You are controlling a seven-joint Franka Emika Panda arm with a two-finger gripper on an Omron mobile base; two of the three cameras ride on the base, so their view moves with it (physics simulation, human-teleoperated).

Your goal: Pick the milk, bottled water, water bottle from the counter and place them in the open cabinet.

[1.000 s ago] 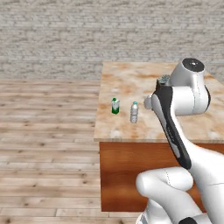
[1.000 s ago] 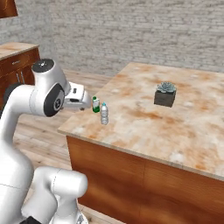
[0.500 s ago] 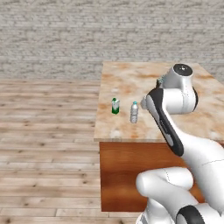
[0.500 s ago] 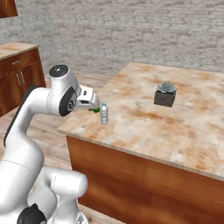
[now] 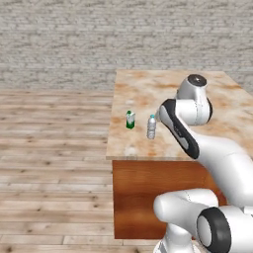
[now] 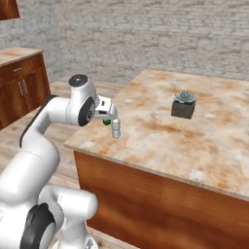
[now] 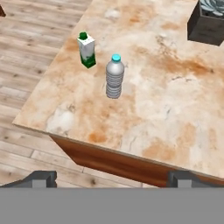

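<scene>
Standing upright on counter (image 7: 166, 100): milk (image 7: 86, 50), bottled water (image 7: 114, 77), seemingly apart.

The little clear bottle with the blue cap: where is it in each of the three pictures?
Left base view: bottled water, centre, right of the milk.
Right base view: left of centre, milk peeking out behind it.
Hand view: upper middle, milk to its upper left.
Shared landmark: the milk.
</scene>
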